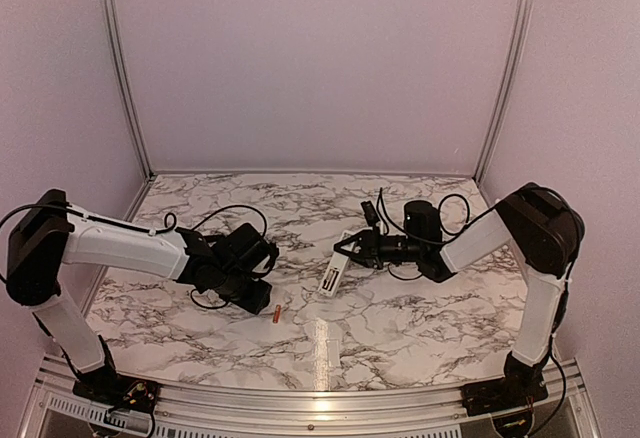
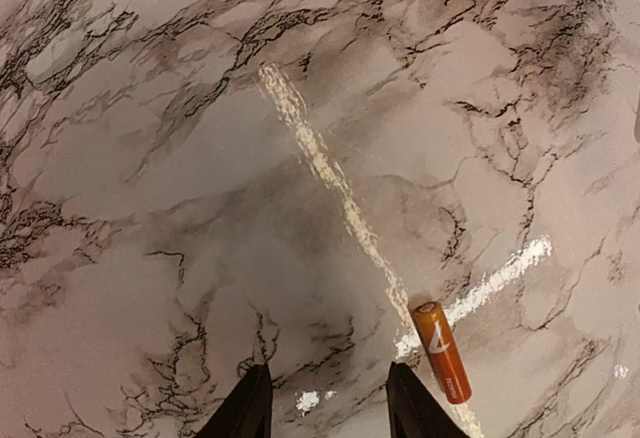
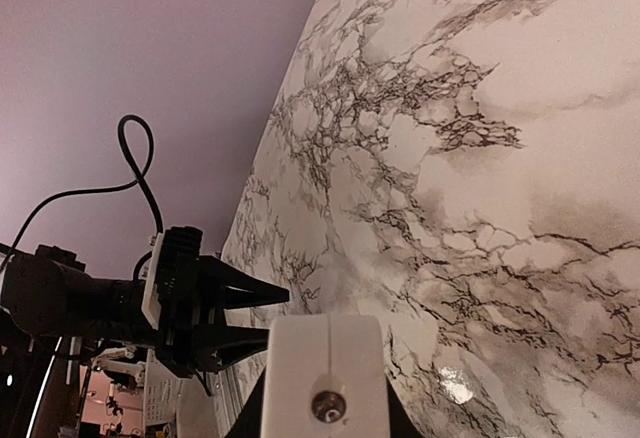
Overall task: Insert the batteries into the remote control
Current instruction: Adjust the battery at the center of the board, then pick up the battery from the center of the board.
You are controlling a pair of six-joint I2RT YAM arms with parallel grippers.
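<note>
The left end effector [image 2: 328,370] hovers over the marble tabletop [image 1: 430,323]. Its two fingers stand apart and there is nothing between them. One orange battery [image 2: 441,351] lies flat on the tabletop, just beside the end effector on its near right side, and does not touch it. Further right, the right end effector [image 1: 348,252] is closed on the white remote control [image 1: 331,278] and holds it tilted. I cannot tell if the remote control's lower end touches the tabletop.
</note>
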